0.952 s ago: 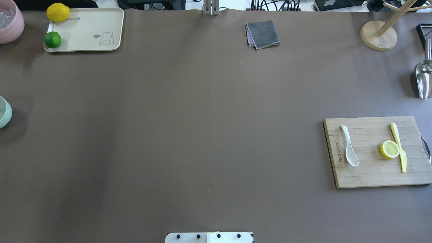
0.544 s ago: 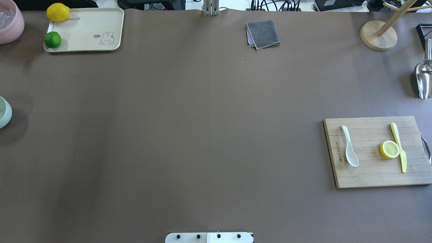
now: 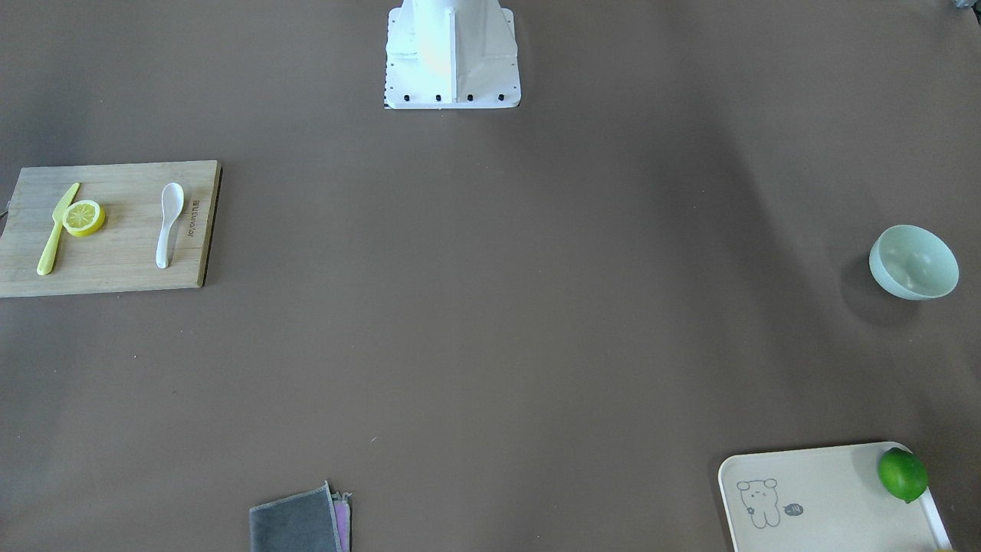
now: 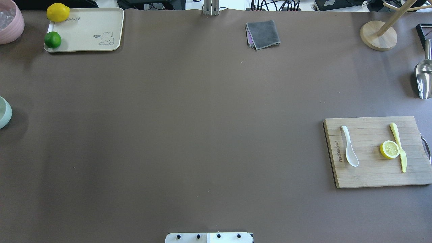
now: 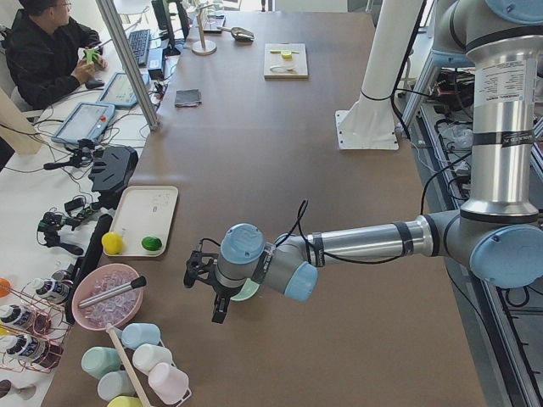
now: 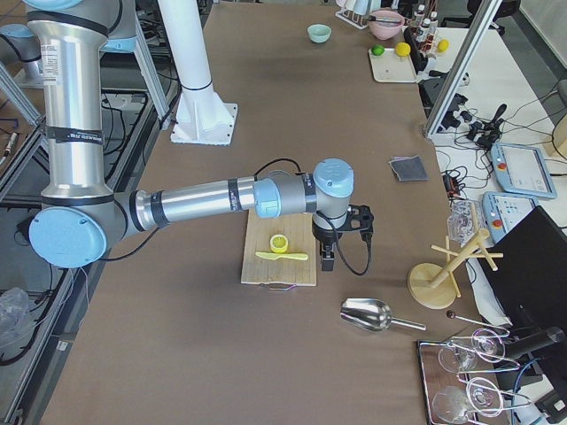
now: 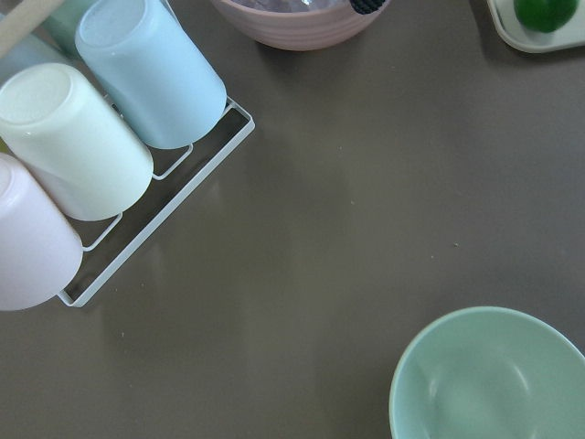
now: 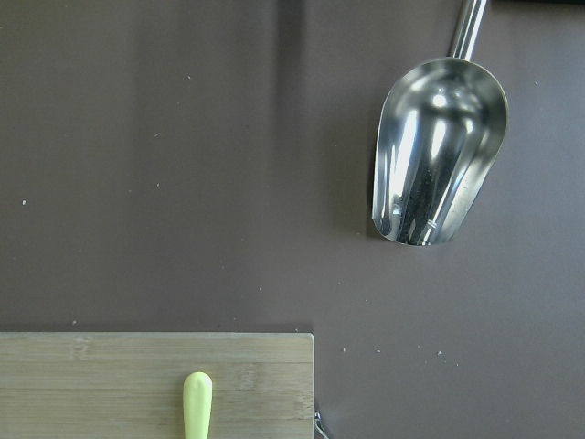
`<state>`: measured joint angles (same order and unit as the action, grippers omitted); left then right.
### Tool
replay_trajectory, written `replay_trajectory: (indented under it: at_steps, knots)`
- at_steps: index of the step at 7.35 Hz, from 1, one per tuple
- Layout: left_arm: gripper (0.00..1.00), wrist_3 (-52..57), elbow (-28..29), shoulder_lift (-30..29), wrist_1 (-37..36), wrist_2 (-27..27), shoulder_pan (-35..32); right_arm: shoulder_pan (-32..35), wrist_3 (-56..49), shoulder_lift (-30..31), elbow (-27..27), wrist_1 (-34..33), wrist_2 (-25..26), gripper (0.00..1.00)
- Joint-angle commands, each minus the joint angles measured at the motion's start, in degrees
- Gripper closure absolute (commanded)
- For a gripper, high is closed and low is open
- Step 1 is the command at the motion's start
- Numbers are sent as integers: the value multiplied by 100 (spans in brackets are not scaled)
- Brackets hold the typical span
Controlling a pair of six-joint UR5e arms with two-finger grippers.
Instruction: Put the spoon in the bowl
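Note:
The white spoon (image 4: pixel 349 150) lies on the left part of a wooden cutting board (image 4: pixel 371 175) at the table's right; it also shows in the front view (image 3: pixel 168 224). The mint-green bowl (image 3: pixel 913 261) stands empty at the table's far left edge (image 4: pixel 4 112) and in the left wrist view (image 7: pixel 494 380). My left gripper (image 5: pixel 208 292) hangs above and just beside the bowl; it is open. My right gripper (image 6: pixel 328 257) hangs over the board's outer edge near the yellow knife (image 4: pixel 399 146); it is open too.
A lemon half (image 4: pixel 389 149) lies on the board. A metal scoop (image 8: pixel 439 151) and a wooden stand (image 4: pixel 378 35) are at the far right. A grey cloth (image 4: pixel 263 33) lies at the back. A cream tray (image 4: pixel 87 30) with lemon and lime, a pink bowl (image 4: pixel 10 20) and a cup rack (image 7: pixel 110 137) are near the green bowl.

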<state>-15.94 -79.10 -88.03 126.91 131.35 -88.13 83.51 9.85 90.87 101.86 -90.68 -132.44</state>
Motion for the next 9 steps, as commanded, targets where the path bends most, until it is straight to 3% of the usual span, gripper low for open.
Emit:
replay_trajectory:
  at_steps: [1, 3, 9]
  knots:
    - [2, -339, 369, -135, 316, 353, 103, -36, 8, -8, -87, 120, -98, 0]
    - [2, -357, 404, -135, 360, 627, 391, -45, 8, -8, -96, 120, -116, 0]
    - [3, -340, 1053, -398, 360, 602, 1219, -45, 70, -8, -96, 120, -142, 0]
